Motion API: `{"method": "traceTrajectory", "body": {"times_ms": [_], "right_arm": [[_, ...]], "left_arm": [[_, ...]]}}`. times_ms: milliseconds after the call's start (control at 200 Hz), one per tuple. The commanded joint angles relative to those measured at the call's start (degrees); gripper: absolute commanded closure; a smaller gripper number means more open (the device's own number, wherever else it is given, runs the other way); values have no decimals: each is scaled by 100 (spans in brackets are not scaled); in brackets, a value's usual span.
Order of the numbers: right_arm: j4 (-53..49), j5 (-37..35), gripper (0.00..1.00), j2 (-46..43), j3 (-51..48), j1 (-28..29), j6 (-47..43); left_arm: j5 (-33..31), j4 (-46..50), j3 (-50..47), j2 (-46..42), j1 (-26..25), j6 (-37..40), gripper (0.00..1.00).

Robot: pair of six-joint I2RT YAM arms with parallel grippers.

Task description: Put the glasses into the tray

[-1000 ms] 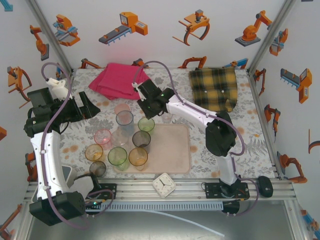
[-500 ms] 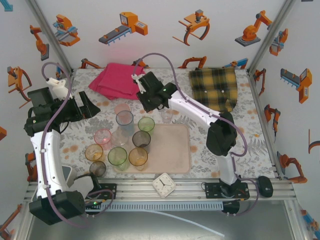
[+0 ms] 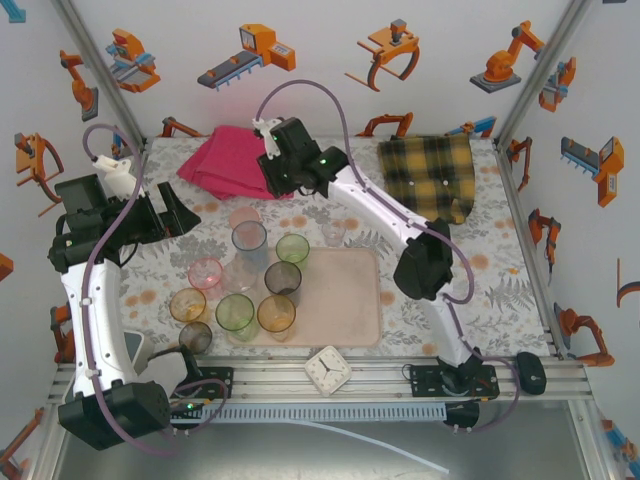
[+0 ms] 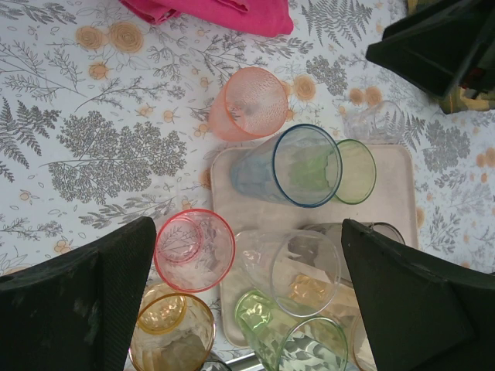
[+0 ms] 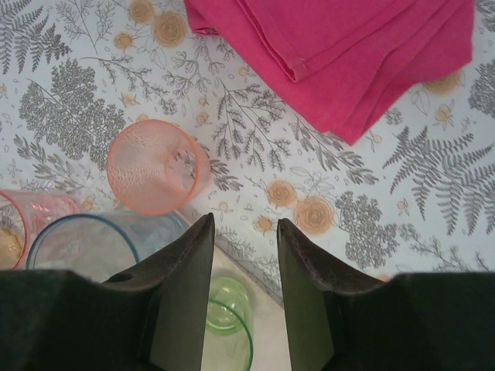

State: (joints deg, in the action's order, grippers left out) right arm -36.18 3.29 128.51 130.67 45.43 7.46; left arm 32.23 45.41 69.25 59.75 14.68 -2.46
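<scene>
Tinted glasses point(image 3: 250, 240) crowded the 9 o'clock half of the pale-pink tray point(image 3: 345, 300), with a peach glass point(image 5: 155, 166) and a few others off its rim on the floral surface point(image 3: 480, 290). The right gripper point(image 5: 244, 222), narrowly parted and empty, hovered at the tray's 11 o'clock, likely lining up on that peach glass. The left gripper point(image 4: 249, 222) hung wide open at 9 o'clock.

Top camera looks down from afar; wrist cameras, close, share glasses point(image 4: 302, 166).
</scene>
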Motion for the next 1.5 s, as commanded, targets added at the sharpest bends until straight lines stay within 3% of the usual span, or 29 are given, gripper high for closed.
{"method": "traceTrajectory", "body": {"times_ms": [0,541,1497], "right_arm": [[-84,347,61,308,411,-43,5],[209,968,61,980,869,-131,264],[182,1375,60,1554,1222,-157,505]], "left_arm": [[143,-85,22,27,31,-75,3],[117,-67,18,63,59,-80,3],[94,-111,-8,81,81,-59,3]]}}
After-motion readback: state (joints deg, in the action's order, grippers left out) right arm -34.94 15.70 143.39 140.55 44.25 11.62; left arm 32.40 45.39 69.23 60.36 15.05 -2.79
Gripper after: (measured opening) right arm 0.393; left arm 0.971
